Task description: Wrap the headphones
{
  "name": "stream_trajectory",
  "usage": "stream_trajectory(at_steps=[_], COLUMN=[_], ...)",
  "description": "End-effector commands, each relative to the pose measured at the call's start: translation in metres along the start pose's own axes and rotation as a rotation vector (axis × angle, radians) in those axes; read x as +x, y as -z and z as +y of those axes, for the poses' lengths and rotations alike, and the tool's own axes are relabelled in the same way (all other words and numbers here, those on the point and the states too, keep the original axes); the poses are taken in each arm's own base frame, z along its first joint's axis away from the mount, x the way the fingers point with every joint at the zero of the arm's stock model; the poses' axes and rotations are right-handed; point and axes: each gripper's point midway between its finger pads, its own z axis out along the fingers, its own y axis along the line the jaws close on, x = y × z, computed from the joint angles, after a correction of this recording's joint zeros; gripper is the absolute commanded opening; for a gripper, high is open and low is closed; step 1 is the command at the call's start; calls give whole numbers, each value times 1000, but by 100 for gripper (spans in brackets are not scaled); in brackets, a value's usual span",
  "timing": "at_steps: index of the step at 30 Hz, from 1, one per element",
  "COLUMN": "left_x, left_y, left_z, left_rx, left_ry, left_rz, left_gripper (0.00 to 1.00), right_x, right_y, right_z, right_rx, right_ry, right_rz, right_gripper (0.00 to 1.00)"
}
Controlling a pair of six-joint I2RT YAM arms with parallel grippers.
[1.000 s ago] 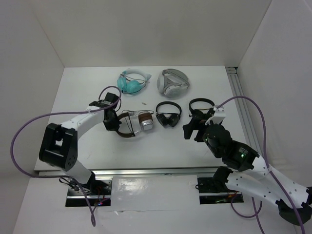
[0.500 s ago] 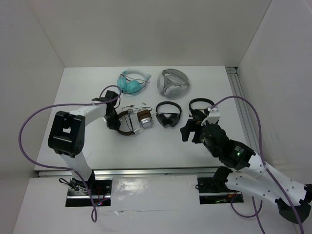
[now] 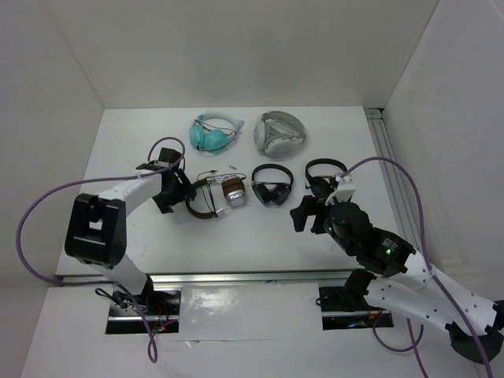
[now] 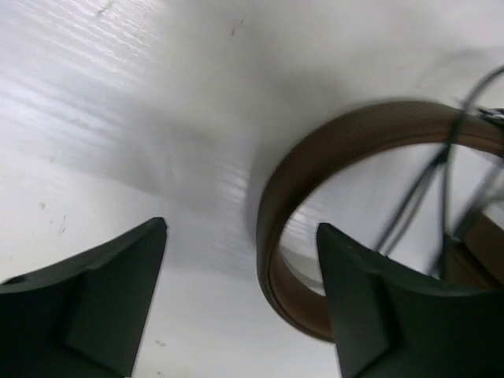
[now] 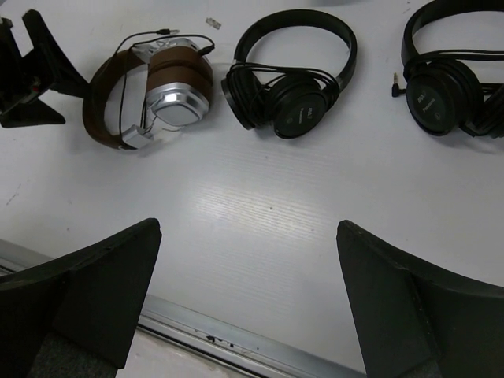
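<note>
left end effector [image 4: 242, 230] jaws apart | right end effector [image 5: 248, 228] jaws apart

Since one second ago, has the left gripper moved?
Yes. The left gripper drew back leftward, away from the headphones, judged against the teal pair.

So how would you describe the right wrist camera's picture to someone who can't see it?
Three headphones lie in a row on a white table: the brown-and-silver headphones at left, a middle black pair, and a right black pair. The right tool, its fingers open, frames the bottom corners.
</note>
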Motion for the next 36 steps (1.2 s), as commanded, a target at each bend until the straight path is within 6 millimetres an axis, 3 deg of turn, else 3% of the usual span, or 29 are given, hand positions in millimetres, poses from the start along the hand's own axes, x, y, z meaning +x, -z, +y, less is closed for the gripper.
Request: stream_trajectory(at_steps=[1,3,6,7,9,10,12,13,14,16,17,20,22,23,25,28,32,36], left_x=[-22,-31,-39,-47,-43,-40,-36,-27,-16,4,16,38,44,50,61,78,89,97], left_y=[36,55,78,96,116,139,165,172,193,206,230,249,275,276,293,293,307,307], left_z=[-5,-4,2,0,8,4,2,6,5,16,20,46,64,76,80,95,107,117], left_rx=[51,66,47,68,57,114,181,205,291,345,431,479,526,504,580,580,645,656], left_ry=[53,61,78,86,57,28,-57,-90,-127,-213,-233,-279,-281,-279,-286,-278,-264,-273], left_rz=[-110,-159,-200,-238,-257,-298,-341,-339,-351,-349,-389,-428,-513,-509,-528,-482,-541,-546], left_gripper=[91,100,100,100,100,100,100,100,100,100,100,100,100,100,100,100,100,100], right_x=[-21,-29,-49,-59,-64,-78,-82,-92,-91,-92,-90,-96,-96,-103,-103,-104,-93,-81], right_y=[8,14,26,33,45,57,71,80,85,97,101,122,134,144,155,173,175,170], right_z=[12,12,17,19,21,26,24,26,27,23,22,13,-1,-4,-14,-24,-33,-39], right_rx=[-52,-47,-59,-62,-80,-106,-114,-132,-150,-156,-166,-182,-150,-151,-125,-126,-106,-86], right_ry=[-9,-12,-23,-26,-20,-33,-19,-19,-5,5,5,-2,0,-9,-16,-30,-26,-26], right_rz=[-53,-61,-81,-86,-66,-84,-69,-82,-66,-54,-50,-78,-91,-114,-119,-146,-133,-114], right_gripper=[100,100,100,100,100,100,100,100,100,100,100,100,100,100,100,100,100,100])
